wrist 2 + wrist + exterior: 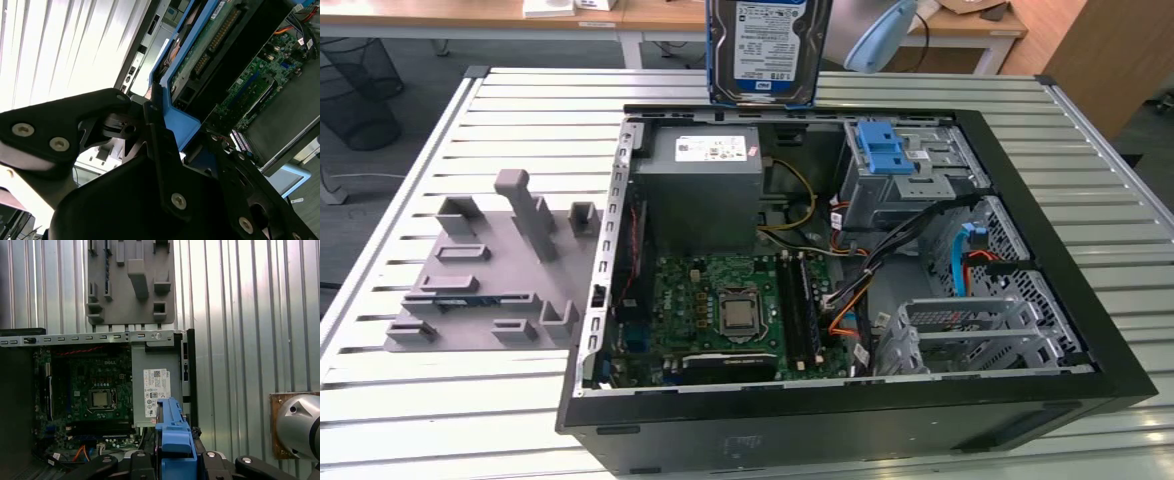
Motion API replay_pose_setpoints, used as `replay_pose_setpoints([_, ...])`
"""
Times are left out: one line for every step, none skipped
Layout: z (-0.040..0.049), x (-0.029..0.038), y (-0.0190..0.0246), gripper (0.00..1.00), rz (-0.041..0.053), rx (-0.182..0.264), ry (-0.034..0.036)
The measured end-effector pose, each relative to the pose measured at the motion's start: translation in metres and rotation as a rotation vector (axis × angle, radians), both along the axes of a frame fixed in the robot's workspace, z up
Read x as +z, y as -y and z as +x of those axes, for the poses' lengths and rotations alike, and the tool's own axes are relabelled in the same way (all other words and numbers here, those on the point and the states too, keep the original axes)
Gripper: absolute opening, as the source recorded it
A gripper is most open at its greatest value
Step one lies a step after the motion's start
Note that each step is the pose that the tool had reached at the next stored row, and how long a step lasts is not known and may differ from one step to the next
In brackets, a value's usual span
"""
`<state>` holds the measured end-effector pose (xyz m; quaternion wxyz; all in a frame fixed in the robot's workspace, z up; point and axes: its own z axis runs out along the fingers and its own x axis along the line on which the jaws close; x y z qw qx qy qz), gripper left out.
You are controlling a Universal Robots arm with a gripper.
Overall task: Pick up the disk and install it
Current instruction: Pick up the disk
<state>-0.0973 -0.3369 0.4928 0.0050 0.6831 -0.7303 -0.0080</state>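
The black gripper [175, 462] is closed on the flat silver-grey hard disk [767, 45], its fingers [160, 150] pressed against the disk's bright blue plastic bracket in both wrist views. The disk hangs upright in the air, label towards the exterior view, over the far edge of the open black computer case [854, 440] and just above the grey metal power supply box [707, 190]. The case lies on the ribbed metal bench [427, 420]. A grey moulded fixture plate [494, 280] sits beside it, at the exterior view's left.

You're in a lab-like workshop: a slatted metal tabletop [520, 110] carries an opened computer case [854, 440], with wooden desks [454, 15] and a wire bin [354, 90] behind.
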Motion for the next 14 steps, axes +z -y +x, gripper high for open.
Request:
replay_pose_setpoints([0.0,0.0,0.0,0.37,0.0,0.0,0.0001])
replay_pose_setpoints([0.0,0.0,0.0,0.37,0.0,0.0,0.0])
replay_pose_setpoints([0.0,0.0,0.0,0.37,0.0,0.0,0.0])
replay_pose_setpoints([0.0,0.0,0.0,0.37,0.0,0.0,0.0])
replay_pose_setpoints([0.0,0.0,0.0001,0.37,0.0,0.0,0.0])
replay_pose_setpoints([0.0,0.0,0.0004,0.37,0.0,0.0,0.0])
replay_pose_setpoints([0.0,0.0001,0.0008,0.37,-0.0001,0.0,0.0])
replay_pose_setpoints([0.0,0.0,0.0013,0.37,-0.0001,0.0,0.0])
replay_pose_setpoints([0.0,0.0,0.0019,0.37,0.0,0.0,0.0])
replay_pose_setpoints([0.0,0.0,0.0025,0.37,0.0,0.0,0.0])
replay_pose_setpoints([0.0,0.0,0.0031,0.37,0.0001,0.0,0.0001])
replay_pose_setpoints([0.0,0.0,0.0038,0.37,0.0,0.0,0.0])
replay_pose_setpoints([0.0,0.0,0.0047,0.37,0.0,0.0,0.0])
replay_pose_setpoints([0.0,0.0,0.0056,0.37,0.0,0.0,0.0])
